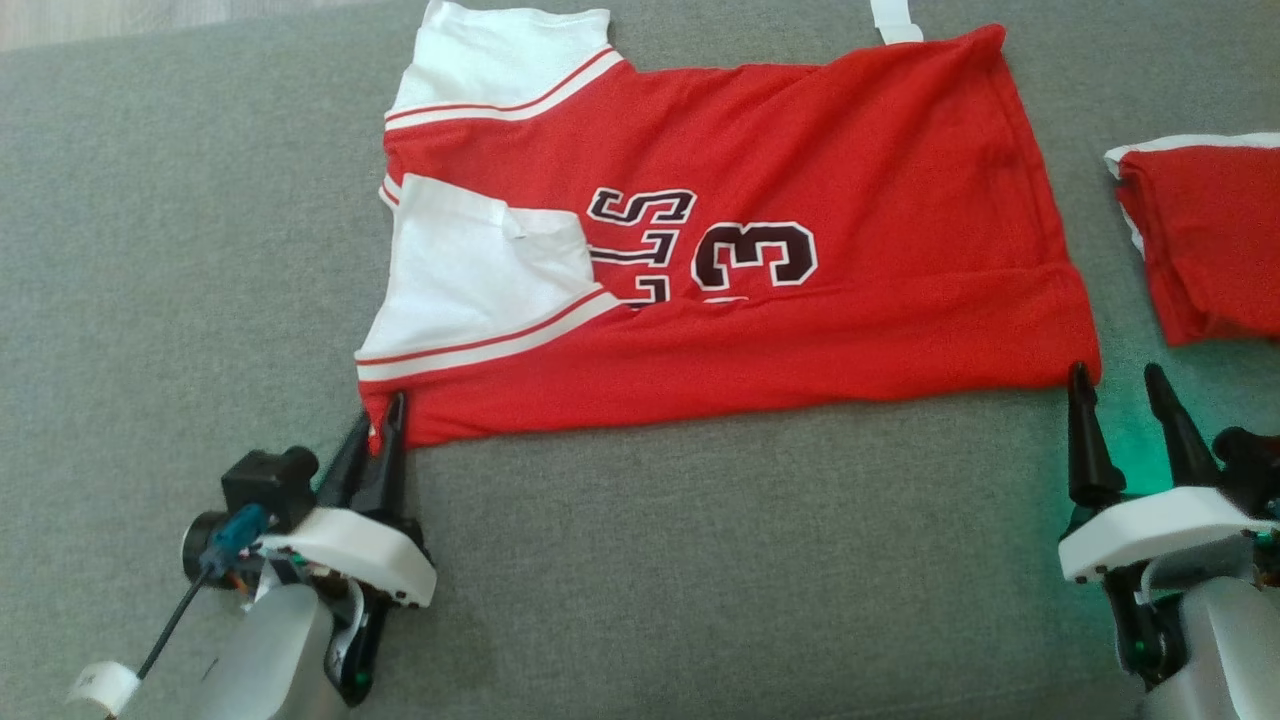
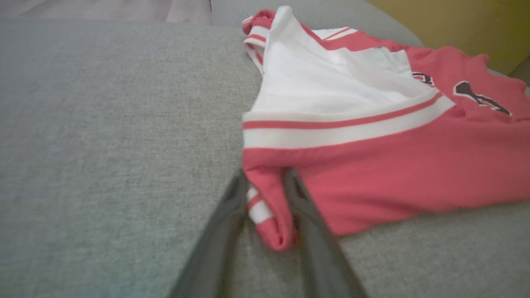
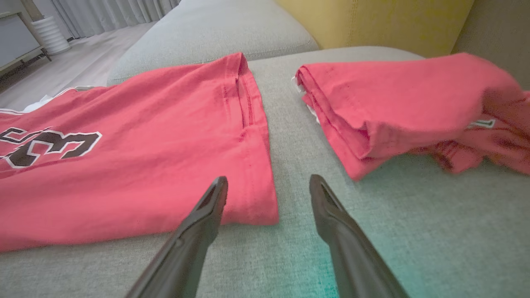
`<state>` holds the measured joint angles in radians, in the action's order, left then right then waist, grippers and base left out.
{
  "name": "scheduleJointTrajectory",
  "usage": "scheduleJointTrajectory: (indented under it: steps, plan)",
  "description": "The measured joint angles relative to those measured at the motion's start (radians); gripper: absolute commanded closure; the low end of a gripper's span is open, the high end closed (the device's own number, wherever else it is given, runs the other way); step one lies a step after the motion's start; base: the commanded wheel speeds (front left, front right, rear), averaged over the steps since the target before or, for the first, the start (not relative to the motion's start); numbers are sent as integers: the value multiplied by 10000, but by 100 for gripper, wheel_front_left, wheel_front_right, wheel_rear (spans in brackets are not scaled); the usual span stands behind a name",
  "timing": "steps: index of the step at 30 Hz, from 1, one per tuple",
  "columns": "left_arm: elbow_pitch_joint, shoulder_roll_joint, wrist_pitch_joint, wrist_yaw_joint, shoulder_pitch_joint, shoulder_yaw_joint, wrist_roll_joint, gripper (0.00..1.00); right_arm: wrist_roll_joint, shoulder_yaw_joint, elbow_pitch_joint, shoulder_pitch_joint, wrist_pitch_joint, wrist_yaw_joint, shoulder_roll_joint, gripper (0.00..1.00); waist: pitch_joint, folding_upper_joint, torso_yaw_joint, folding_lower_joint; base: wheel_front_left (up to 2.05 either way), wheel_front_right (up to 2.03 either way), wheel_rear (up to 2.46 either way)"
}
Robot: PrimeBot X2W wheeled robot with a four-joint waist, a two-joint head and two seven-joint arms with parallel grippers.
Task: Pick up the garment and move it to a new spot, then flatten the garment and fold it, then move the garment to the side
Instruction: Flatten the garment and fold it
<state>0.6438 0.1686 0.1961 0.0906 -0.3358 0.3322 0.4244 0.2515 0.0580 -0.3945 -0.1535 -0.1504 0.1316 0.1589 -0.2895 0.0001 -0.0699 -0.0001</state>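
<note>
We judged the fold was in hand. The garment (image 1: pixel 800 330) lay flat on the sofa cushion (image 1: pixel 700 560). Our left tool (image 1: pixel 382 412) pinched its 7 o'clock corner, and our right tool (image 1: pixel 1115 372) stood spread beside the 5 o'clock corner. Next the right needs to grip there, then both can carry the edge toward 12 o'clock.

Head camera looks down; low wrist cameras, seemingly close, share the garment (image 1: pixel 850 300).
</note>
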Motion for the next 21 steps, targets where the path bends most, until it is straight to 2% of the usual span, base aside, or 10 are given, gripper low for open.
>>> scheduleJointTrajectory:
  steps: [7, 8, 9, 10, 17, 21]
  plan:
    - [155, -10, 113, 157, -236, 226, 86, 100, 652, -29, -863, -373, 554, 0, 12, 0, 13, 0, 249, 2, 0, 0, 0]
    - [180, -19, 142, 163, -279, 251, 86, 100, 736, -86, -1070, -530, 708, 0, 27, 41, 8, 0, 299, 2, 0, 0, 0]
    - [176, -36, 167, 174, -288, 278, 86, 100, 865, -153, -1252, -673, 803, 0, 42, 78, 7, 0, 350, 3, 0, 0, 0]
    - [171, -59, 171, 232, -303, 295, 86, 100, 1014, -203, -1379, -774, 853, 0, 69, 100, 11, 0, 404, 3, 0, 0, 0]
    - [92, -161, 272, 238, -63, 502, 86, 100, 1191, -539, -1620, -685, 564, 0, 583, 100, 300, 0, 663, 3, 0, 0, 0]
    - [-410, -198, 355, 222, 877, 564, 109, 100, 1183, -637, -1081, 291, 566, 0, 924, 100, 644, 0, 747, 3, 0, 0, 0]
